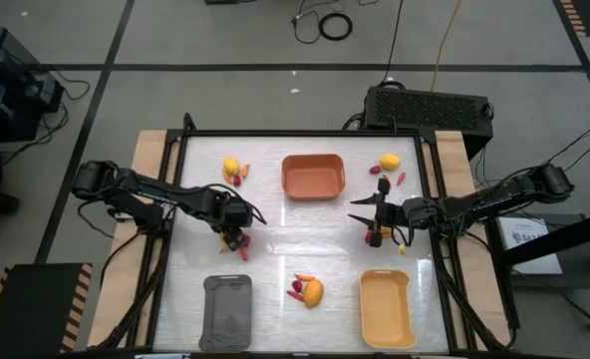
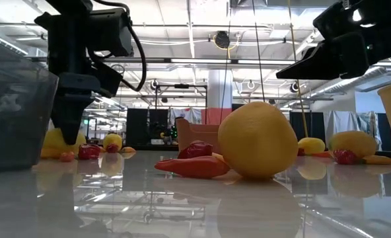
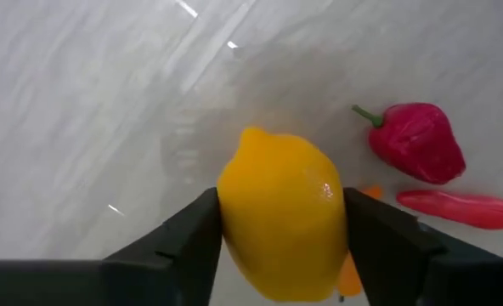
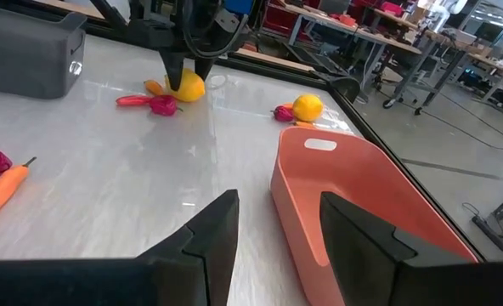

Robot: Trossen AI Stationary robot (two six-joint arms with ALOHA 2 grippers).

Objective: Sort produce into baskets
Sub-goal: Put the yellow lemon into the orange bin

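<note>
White and glossy, the counter carries three baskets spread wide apart: the orange-brown basket at the far middle, the dark grey basket and the pale yellow basket along the near edge. That spacing likely keeps each sort of produce on its own. Small mixed heaps lie between them, each with a lemon-like fruit, a thin red or orange stick and a red berry-like lump; one heap sits between the two near baskets. The left pincer is down at the left-side heap with its fingers flanking a yellow lemon, touching or nearly touching both sides. It looks to be just closing, so I would not call the hold firm yet. A red berry and a red stick lie just beside it, clear of the fingers, probably left for later picks. The right pincer hangs part spread above the counter, holding nothing, beside the orange-brown basket, seemingly waiting.
</note>
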